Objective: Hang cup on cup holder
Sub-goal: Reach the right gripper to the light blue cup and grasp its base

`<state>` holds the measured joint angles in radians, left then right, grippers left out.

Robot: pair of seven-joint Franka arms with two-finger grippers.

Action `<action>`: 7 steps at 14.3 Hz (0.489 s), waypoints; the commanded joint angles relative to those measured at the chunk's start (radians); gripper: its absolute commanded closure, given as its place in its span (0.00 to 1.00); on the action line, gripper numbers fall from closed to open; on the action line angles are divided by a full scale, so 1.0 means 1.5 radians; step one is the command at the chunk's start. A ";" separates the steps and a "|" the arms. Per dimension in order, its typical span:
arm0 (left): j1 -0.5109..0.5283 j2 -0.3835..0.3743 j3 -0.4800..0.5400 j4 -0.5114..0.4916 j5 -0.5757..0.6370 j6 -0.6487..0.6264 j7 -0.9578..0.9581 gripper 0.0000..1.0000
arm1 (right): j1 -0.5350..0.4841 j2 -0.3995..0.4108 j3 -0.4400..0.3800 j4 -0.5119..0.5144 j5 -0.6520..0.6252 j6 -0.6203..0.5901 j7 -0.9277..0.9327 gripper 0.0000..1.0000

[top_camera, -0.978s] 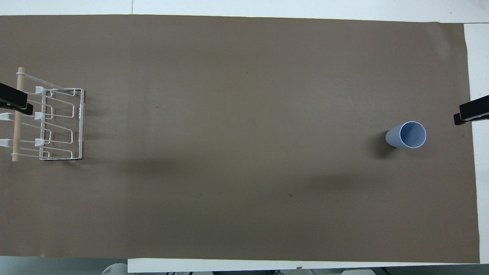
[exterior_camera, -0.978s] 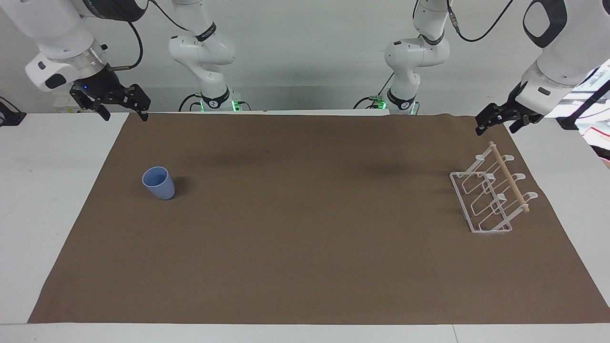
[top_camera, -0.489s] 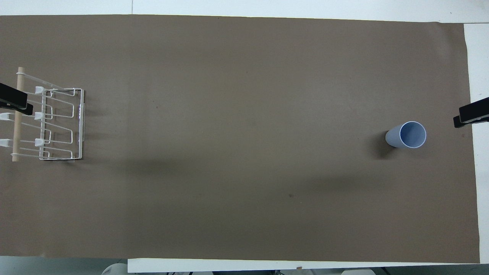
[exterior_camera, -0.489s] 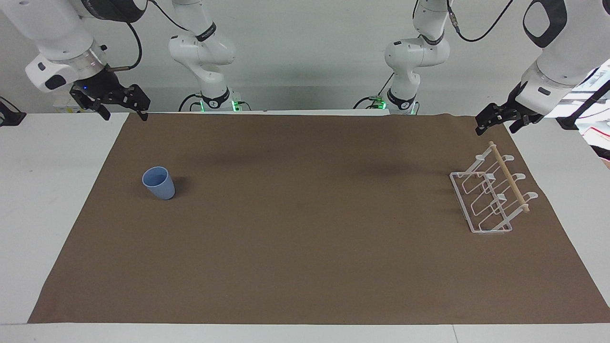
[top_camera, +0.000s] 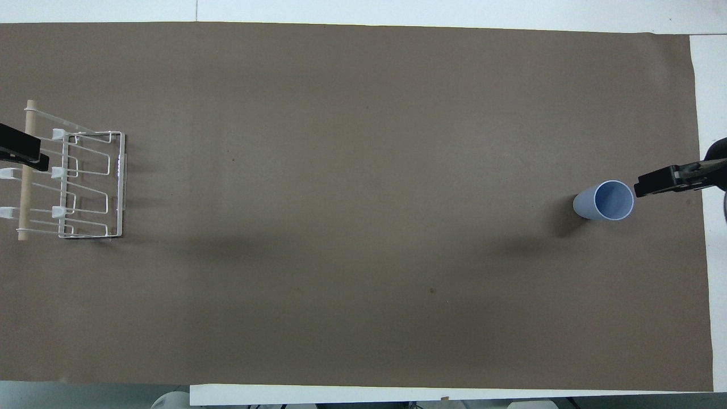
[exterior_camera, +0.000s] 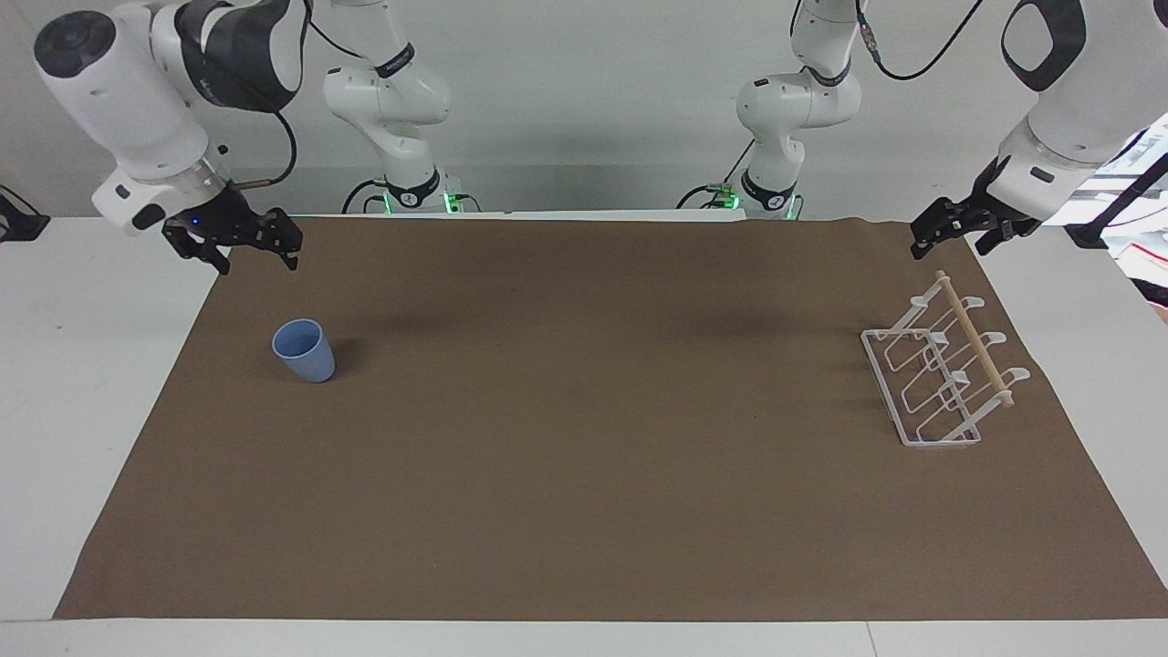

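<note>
The light blue cup [exterior_camera: 304, 350] stands upright, mouth up, on the brown mat toward the right arm's end of the table; it also shows in the overhead view [top_camera: 606, 200]. My right gripper [exterior_camera: 258, 263] is open and empty, raised over the mat's edge beside the cup; in the overhead view its tip [top_camera: 659, 183] lies just off the cup's rim. The white wire cup holder [exterior_camera: 940, 372] with its wooden rod stands at the left arm's end and shows from above [top_camera: 74, 184]. My left gripper [exterior_camera: 949, 246] hangs open and empty over the holder's end, and waits [top_camera: 23, 152].
A brown mat [exterior_camera: 593, 456] covers most of the white table [exterior_camera: 82, 365]. Nothing else lies on the mat between the cup and the holder.
My right gripper has come down and moved toward the cup, over the mat's edge. The left arm, the cup and the holder have not moved.
</note>
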<state>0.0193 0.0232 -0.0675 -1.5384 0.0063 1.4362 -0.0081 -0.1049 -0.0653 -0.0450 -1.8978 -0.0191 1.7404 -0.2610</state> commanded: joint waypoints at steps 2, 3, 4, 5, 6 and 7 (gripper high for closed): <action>0.001 -0.021 0.002 -0.023 -0.008 -0.002 -0.002 0.00 | -0.044 -0.011 0.003 -0.108 0.002 0.131 -0.082 0.00; 0.001 -0.021 0.002 -0.023 -0.008 -0.002 -0.002 0.00 | -0.046 -0.003 0.003 -0.117 0.002 0.143 -0.090 0.00; 0.001 -0.021 0.002 -0.023 -0.008 -0.002 -0.002 0.00 | -0.050 0.006 0.003 -0.122 0.002 0.148 -0.091 0.02; 0.001 -0.021 0.002 -0.023 -0.008 -0.004 -0.003 0.00 | -0.051 0.012 0.003 -0.132 0.002 0.157 -0.093 0.07; 0.001 -0.021 0.002 -0.023 -0.008 -0.005 -0.003 0.00 | -0.053 0.012 0.003 -0.147 0.002 0.166 -0.109 0.13; 0.001 -0.021 0.002 -0.023 -0.008 -0.003 -0.003 0.00 | -0.058 0.012 0.003 -0.158 0.002 0.188 -0.123 0.19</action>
<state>0.0193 0.0232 -0.0675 -1.5385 0.0063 1.4356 -0.0081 -0.1713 -0.0387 -0.0484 -2.0894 -0.0191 1.9698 -0.3972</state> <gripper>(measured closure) 0.000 0.119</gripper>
